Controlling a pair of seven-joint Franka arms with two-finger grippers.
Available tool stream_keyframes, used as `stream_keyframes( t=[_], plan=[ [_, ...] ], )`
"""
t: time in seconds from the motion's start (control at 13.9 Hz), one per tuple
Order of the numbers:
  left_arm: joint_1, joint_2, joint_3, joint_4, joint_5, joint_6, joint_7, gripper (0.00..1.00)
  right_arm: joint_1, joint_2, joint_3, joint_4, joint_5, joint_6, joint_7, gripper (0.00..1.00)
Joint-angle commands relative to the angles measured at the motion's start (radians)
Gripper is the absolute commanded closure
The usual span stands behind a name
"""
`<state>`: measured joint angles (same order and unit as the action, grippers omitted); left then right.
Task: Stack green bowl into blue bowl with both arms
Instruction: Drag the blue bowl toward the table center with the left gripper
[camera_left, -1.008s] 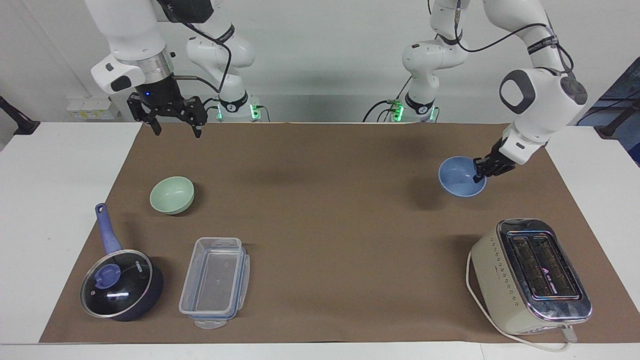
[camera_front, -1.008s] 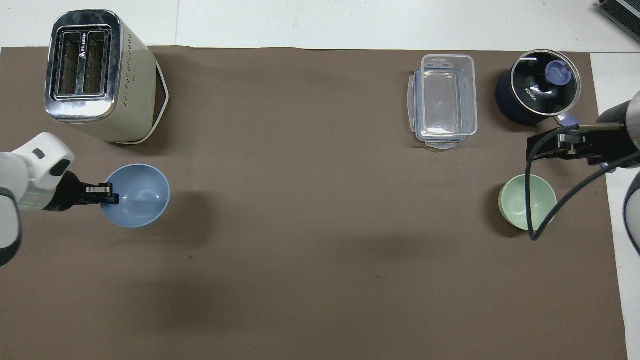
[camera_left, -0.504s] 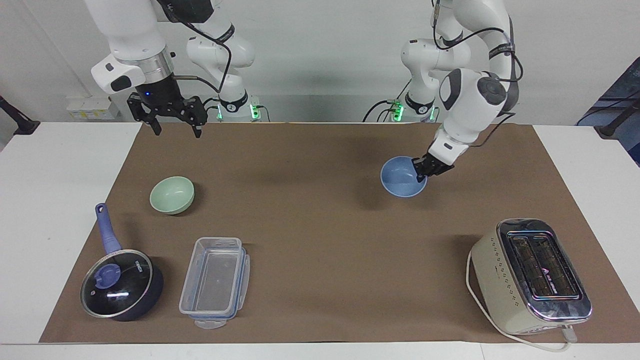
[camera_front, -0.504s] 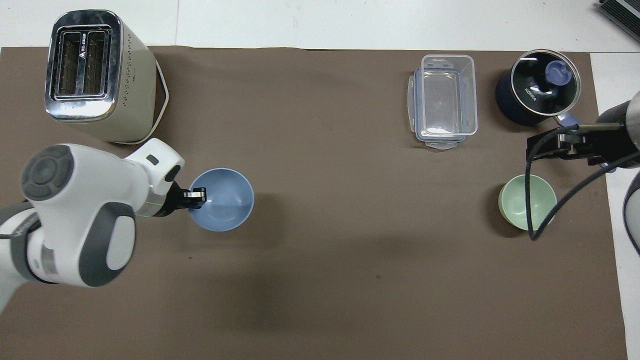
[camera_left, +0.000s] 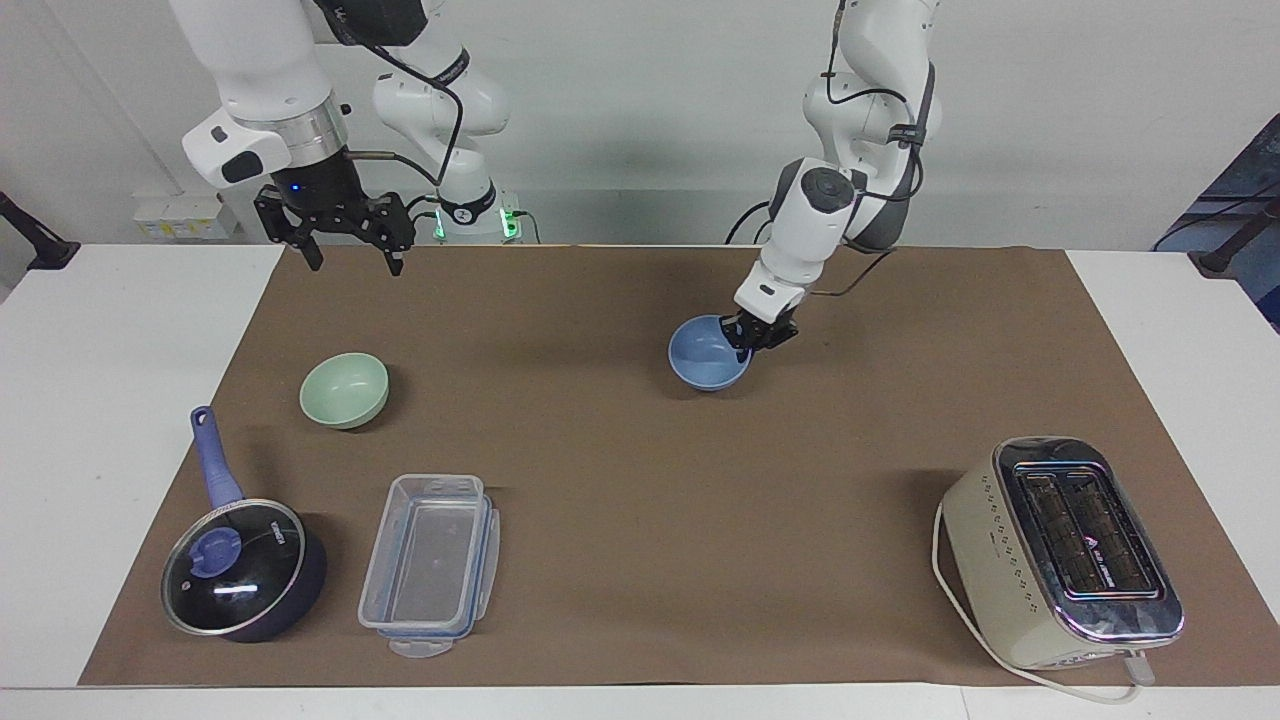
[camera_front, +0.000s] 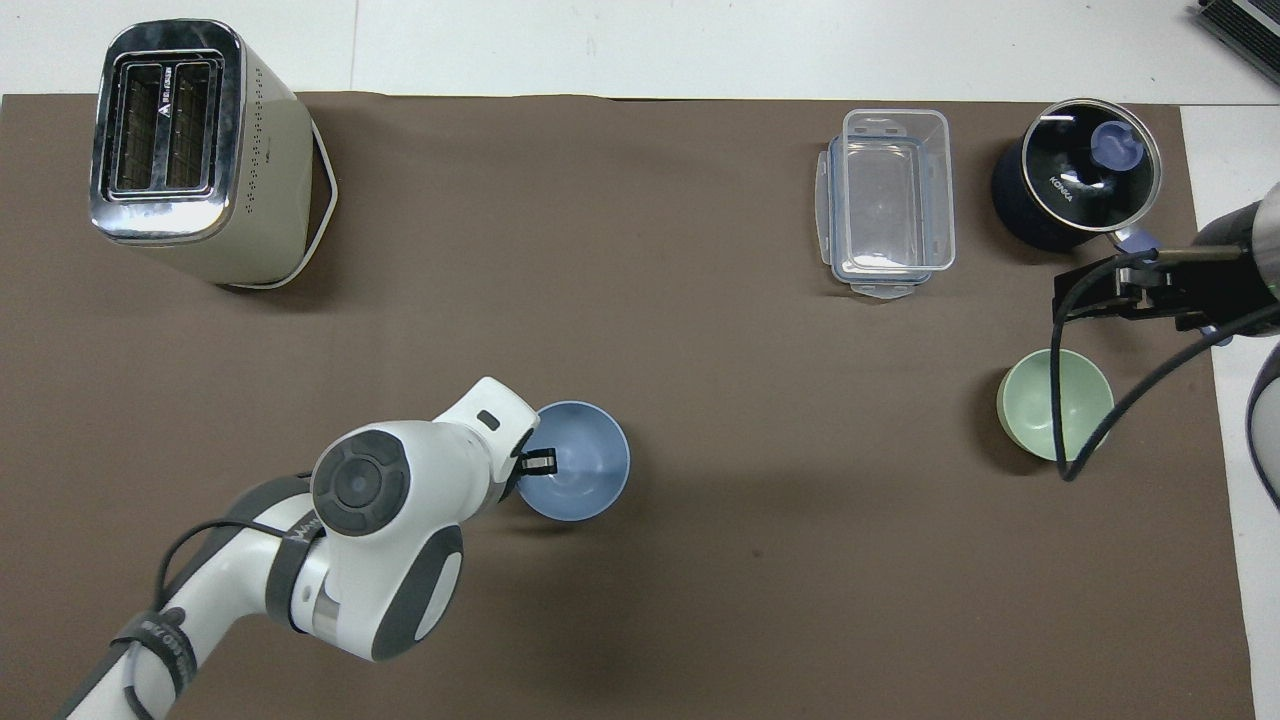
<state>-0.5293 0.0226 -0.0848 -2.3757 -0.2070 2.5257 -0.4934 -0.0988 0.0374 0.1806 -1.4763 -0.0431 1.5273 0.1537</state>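
Brown mat (camera_left: 620, 500) on white table (camera_left: 110, 400); left gripper (camera_left: 745, 345) clamping blue bowl (camera_left: 705, 358), right gripper (camera_left: 345, 258) agape.

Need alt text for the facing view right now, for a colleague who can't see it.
The left gripper, shut on the rim of the blue bowl, holds it mid-mat. The right gripper hangs open above the green bowl's end; a pot, clear container and toaster sit farthest from the robots.

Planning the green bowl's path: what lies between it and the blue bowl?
Nothing: bare brown mat between green bowl and blue bowl, in both views.
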Motion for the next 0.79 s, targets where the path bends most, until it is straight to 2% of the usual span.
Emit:
stream_keyframes(
  t=[0.0, 0.07, 0.14, 0.29, 0.5, 0.72],
  plan=[
    [-0.054, -0.003, 0.020, -0.019, -0.012, 0.042, -0.030, 0.64, -0.016, -0.014, 0.003, -0.021, 0.026, 0.017, -0.014, 0.00],
    [-0.043, 0.002, 0.023, -0.007, -0.011, 0.036, -0.021, 0.01, -0.016, -0.014, 0.003, -0.021, 0.026, 0.017, -0.014, 0.00],
    [-0.035, 0.016, 0.026, 0.012, -0.008, 0.033, -0.010, 0.00, -0.016, -0.014, 0.003, -0.021, 0.026, 0.017, -0.014, 0.00],
    [0.050, 0.023, 0.030, 0.070, 0.000, -0.003, 0.068, 0.00, -0.016, -0.014, 0.003, -0.021, 0.026, 0.017, -0.014, 0.00],
    [0.153, 0.030, 0.031, 0.203, 0.006, -0.177, 0.156, 0.00, -0.016, -0.014, 0.003, -0.021, 0.026, 0.017, -0.014, 0.00],
    [0.262, 0.036, 0.031, 0.304, 0.024, -0.292, 0.235, 0.00, -0.016, -0.014, 0.003, -0.021, 0.026, 0.016, -0.014, 0.00]
  ],
)
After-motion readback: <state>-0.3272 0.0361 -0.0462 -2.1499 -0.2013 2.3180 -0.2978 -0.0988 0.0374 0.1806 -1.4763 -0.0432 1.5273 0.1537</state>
